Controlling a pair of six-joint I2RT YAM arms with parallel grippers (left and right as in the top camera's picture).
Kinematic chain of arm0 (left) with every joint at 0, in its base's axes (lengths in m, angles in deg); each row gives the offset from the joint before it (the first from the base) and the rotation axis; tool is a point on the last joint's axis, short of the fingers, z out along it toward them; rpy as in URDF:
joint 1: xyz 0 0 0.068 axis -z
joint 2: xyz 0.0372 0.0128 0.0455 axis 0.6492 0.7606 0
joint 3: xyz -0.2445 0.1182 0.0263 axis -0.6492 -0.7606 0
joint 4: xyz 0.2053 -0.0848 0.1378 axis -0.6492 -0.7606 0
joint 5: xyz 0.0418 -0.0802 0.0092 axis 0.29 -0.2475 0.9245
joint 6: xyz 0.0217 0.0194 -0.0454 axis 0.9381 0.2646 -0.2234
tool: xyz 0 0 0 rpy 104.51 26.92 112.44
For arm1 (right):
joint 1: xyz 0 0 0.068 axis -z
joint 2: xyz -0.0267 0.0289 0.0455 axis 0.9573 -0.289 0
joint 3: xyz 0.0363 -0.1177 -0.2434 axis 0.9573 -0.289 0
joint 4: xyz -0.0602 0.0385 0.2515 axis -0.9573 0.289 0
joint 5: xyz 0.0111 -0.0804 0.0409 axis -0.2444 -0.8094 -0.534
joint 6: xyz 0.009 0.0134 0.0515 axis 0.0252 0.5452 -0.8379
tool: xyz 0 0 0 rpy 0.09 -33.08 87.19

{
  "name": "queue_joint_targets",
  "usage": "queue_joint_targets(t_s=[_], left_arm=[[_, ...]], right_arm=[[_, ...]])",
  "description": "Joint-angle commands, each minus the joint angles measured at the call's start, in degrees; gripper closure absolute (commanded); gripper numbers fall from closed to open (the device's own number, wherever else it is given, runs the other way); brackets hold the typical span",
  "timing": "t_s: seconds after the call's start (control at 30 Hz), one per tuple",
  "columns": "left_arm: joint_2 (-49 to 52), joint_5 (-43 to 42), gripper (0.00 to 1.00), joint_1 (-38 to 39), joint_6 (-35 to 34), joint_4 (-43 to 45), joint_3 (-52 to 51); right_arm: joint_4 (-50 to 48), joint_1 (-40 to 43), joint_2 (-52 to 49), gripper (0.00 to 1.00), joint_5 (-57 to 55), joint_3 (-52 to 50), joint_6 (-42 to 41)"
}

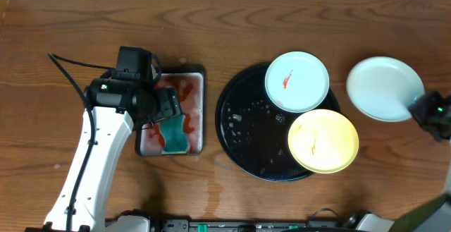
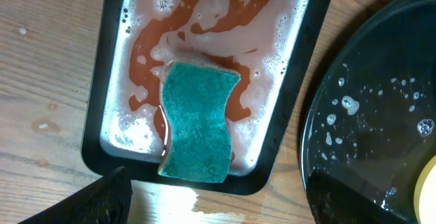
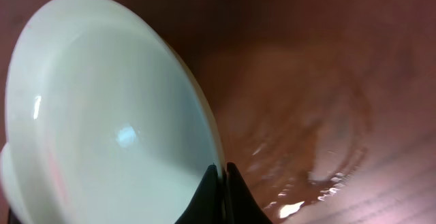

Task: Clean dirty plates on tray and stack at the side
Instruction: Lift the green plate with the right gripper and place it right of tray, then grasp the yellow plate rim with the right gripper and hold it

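The round black tray (image 1: 243,133) holds a pale mint plate (image 1: 297,81) with a red smear at its back right and a yellow plate (image 1: 323,141) with thin red marks at its front right. A second pale mint plate (image 1: 384,87), with no smear showing, is off the tray to the right. My right gripper (image 1: 423,108) is shut on its rim (image 3: 220,173); that plate fills the left of the right wrist view (image 3: 102,115). My left gripper (image 2: 214,203) is open and empty, above a small tray that holds a green sponge (image 2: 197,122).
A small rectangular black tray (image 1: 196,73) with reddish soapy water stands left of the round tray; the sponge (image 1: 174,135) lies in its near end. A wet patch (image 2: 225,203) lies on the wood in front of it. Suds dot the round tray's floor (image 2: 381,108).
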Motion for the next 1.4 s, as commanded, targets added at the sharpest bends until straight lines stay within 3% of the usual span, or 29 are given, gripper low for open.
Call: queue_joint_targets(t_s=[0.0, 0.33, 0.37, 0.43, 0.53, 0.67, 0.8, 0.9, 1.0, 1.13, 1.27, 1.37], left_arm=[[0.0, 0.1, 0.17, -0.3, 0.5, -0.2, 0.4], [0.0, 0.1, 0.17, -0.3, 0.5, -0.2, 0.4], [0.0, 0.1, 0.18, -0.3, 0.5, -0.2, 0.4], [0.0, 0.1, 0.18, -0.3, 0.5, -0.2, 0.4], [0.0, 0.1, 0.17, -0.3, 0.5, -0.2, 0.4], [0.0, 0.1, 0.18, -0.3, 0.5, -0.2, 0.4], [0.0, 0.1, 0.17, -0.3, 0.5, -0.2, 0.4], [0.0, 0.1, 0.18, -0.3, 0.5, -0.2, 0.4], [0.0, 0.1, 0.18, -0.3, 0.5, -0.2, 0.4], [0.0, 0.1, 0.17, -0.3, 0.5, -0.2, 0.4], [0.0, 0.1, 0.18, -0.3, 0.5, -0.2, 0.4], [0.0, 0.1, 0.18, -0.3, 0.5, -0.2, 0.4]], right_arm=[[-1.2, 4.9, -6.5, 0.99, 2.3, 0.9, -3.0], [-4.6, 8.2, -18.8, 0.98, 2.4, 0.9, -1.1], [-5.2, 8.2, -18.7, 0.88, 4.2, 0.9, 0.3], [-6.1, 8.0, -17.7, 0.78, 10.3, 0.9, 3.1], [-4.5, 6.6, -14.6, 0.75, 18.2, 0.9, 4.1], [2.3, 1.6, -9.0, 0.74, 20.5, 0.9, 7.8], [10.0, -6.8, -4.9, 0.73, 15.0, 0.9, 10.7], [15.0, -14.2, -4.2, 0.73, 3.5, 0.8, 9.8], [16.8, -21.1, -4.3, 0.71, -9.4, -0.9, 4.2], [14.6, -26.4, -4.3, 0.58, -23.2, -5.8, -4.3], [9.4, -27.4, -4.3, 0.6, -22.4, -10.4, -5.4], [6.2, -27.4, -4.3, 0.71, -16.8, -13.1, -2.8]])
